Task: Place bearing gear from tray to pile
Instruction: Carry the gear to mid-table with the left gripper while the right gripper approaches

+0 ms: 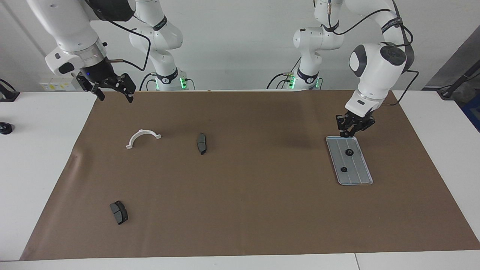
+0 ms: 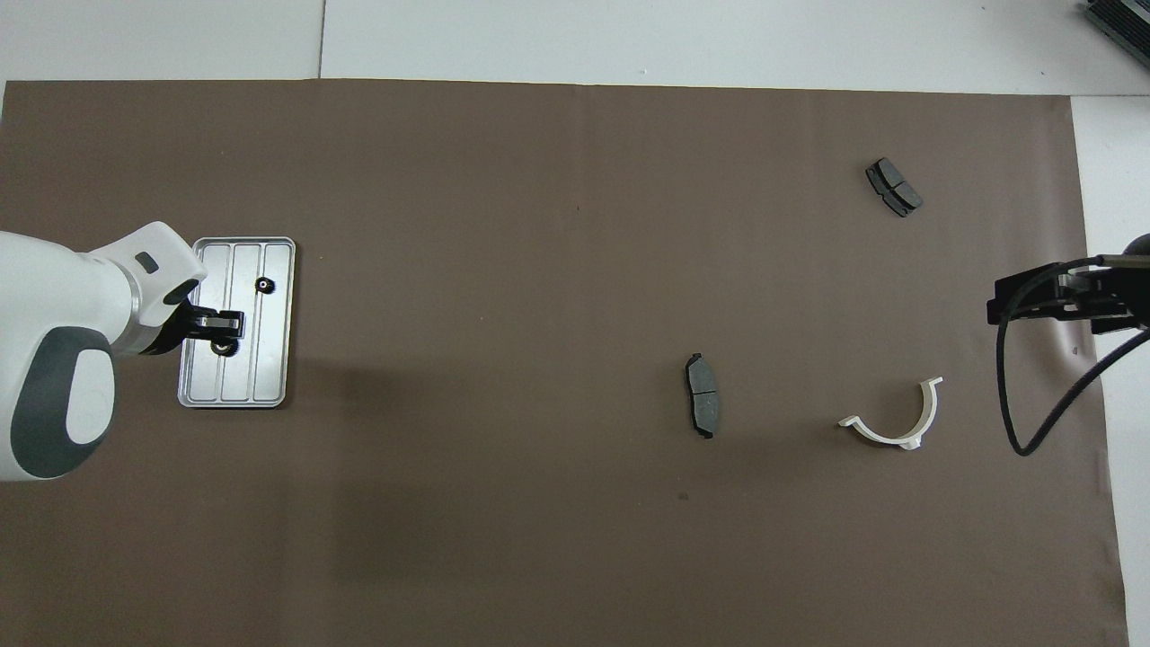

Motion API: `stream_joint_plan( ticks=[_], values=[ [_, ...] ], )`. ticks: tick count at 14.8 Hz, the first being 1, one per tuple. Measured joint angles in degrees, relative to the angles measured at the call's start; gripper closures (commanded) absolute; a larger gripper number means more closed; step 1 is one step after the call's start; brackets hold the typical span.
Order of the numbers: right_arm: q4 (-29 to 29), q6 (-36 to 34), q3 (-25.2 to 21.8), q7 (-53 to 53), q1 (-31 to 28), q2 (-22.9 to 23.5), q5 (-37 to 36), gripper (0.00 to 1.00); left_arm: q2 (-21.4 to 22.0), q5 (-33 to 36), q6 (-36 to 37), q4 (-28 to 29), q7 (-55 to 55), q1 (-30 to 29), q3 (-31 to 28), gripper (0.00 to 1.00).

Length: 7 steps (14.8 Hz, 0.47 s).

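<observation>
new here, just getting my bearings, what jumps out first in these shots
The left gripper hangs over the robots' end of the silver tray, which holds two small black gears at the left arm's end of the brown mat. The right gripper waits, open, raised over the mat's corner by a white half-ring.

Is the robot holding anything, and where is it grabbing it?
Cannot be told for the left gripper over the tray; two gears lie on the tray. The right gripper holds nothing.
</observation>
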<state>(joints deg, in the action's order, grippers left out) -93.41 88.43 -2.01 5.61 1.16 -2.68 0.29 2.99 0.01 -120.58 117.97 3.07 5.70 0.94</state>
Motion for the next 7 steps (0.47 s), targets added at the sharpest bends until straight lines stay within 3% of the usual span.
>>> stream_joint_plan(
  ticks=[5,7],
  values=[
    [0.0,0.0,0.0,0.0,0.0,0.0,0.0,0.00,-1.1,0.0,-0.6,-2.4,-0.1,5.6,0.3,1.00],
    [0.0,0.0,0.0,0.0,0.0,0.0,0.0,0.00,-3.2,0.0,-4.2,-2.6,-0.5,9.5,0.5,1.00]
  ],
)
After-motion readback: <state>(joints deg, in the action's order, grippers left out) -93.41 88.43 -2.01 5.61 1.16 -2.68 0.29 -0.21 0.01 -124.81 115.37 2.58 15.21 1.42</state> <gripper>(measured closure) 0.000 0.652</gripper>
